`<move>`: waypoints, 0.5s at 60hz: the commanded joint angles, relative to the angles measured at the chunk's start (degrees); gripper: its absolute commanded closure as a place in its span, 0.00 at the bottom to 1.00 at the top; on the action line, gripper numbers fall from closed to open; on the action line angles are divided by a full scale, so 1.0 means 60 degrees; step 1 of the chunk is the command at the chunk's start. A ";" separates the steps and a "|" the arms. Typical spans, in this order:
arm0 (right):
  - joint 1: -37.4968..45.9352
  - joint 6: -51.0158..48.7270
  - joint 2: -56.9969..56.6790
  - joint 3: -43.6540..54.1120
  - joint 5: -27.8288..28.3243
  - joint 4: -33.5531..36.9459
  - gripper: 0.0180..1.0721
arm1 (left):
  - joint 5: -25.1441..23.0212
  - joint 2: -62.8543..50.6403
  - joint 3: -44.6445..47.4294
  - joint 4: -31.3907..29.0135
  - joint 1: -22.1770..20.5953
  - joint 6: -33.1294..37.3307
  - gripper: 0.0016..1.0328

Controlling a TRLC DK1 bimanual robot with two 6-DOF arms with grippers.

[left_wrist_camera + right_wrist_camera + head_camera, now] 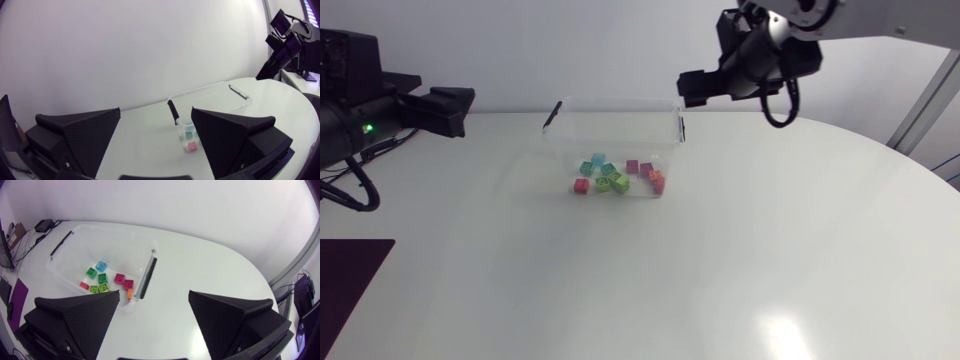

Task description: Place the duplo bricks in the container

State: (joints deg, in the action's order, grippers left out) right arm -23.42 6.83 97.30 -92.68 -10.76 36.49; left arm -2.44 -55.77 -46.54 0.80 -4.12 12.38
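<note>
Held up at the head view's upper left, my left arm's matte black end effector point(156, 112) stands spread; ahead of it, its wrist view shows just two of the small coloured plastic duplo bricks point(191, 146) through the clear rectangular plastic container point(197, 90). Raised at upper right, my right end effector point(154, 294), also spread, looks down on the whole cluster inside.

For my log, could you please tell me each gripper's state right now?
Left gripper: open, holding nothing.
Right gripper: open, holding nothing.
</note>
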 commanded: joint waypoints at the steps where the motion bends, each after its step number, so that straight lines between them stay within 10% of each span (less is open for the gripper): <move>1: 0.0314 -0.0259 -0.0806 0.1048 -0.0096 -0.0237 0.05 | 0.0113 0.0359 0.0389 -0.0060 0.0218 -0.0203 0.04; 30: 0.2131 -0.1036 -0.4629 0.5472 -0.0096 -0.1731 0.05 | 0.0230 0.1824 0.1898 0.0306 0.0950 -0.0086 0.04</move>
State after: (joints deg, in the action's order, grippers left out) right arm -12.10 2.22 72.58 -63.33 -10.81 27.53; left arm -1.39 -46.37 -37.01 1.48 0.69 12.43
